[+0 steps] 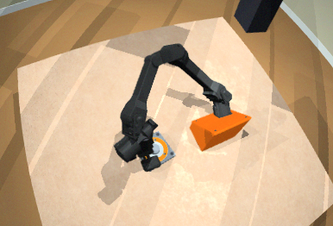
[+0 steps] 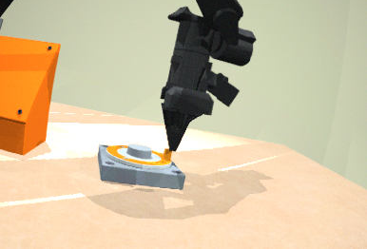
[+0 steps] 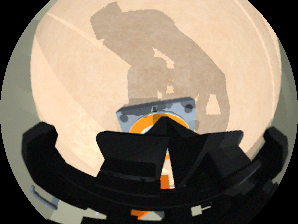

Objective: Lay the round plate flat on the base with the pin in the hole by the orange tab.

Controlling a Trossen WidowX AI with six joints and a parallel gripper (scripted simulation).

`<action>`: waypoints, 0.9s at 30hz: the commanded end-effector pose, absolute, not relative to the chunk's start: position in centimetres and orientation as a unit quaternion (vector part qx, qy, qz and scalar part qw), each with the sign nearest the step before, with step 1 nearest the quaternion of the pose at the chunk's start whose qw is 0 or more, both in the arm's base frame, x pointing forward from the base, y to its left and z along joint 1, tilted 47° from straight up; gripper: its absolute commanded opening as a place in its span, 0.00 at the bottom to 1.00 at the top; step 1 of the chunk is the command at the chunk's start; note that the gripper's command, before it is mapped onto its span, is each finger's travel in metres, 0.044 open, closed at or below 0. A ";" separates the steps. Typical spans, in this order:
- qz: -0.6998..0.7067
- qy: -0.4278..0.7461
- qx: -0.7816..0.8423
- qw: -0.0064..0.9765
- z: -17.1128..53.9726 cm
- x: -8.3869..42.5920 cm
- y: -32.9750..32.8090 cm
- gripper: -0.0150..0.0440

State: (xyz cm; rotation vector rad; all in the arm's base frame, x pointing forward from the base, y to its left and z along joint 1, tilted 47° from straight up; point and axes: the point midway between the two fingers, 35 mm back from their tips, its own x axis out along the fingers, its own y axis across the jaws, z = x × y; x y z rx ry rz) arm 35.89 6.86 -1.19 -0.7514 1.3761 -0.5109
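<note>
Exterior view, lower centre: grey base point(image 2: 143, 175) on the counter point(image 2: 266, 211), round plate point(image 2: 138, 159) on the post point(image 2: 139, 151). Tool point(image 2: 173, 147) closed on nothing, fingers pinched to a point, tip at the orange tab point(image 2: 166, 152) on the plate's right edge, seemingly touching. Pin hidden.
</note>
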 end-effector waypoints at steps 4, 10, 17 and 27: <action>-0.226 0.614 -0.332 0.679 0.6 35.5 9.0 0.25; -0.225 0.615 -0.338 0.676 1.0 35.0 9.4 0.25; -0.225 0.615 -0.338 0.676 1.0 35.0 9.4 0.25; -0.225 0.615 -0.338 0.676 1.0 35.0 9.4 0.25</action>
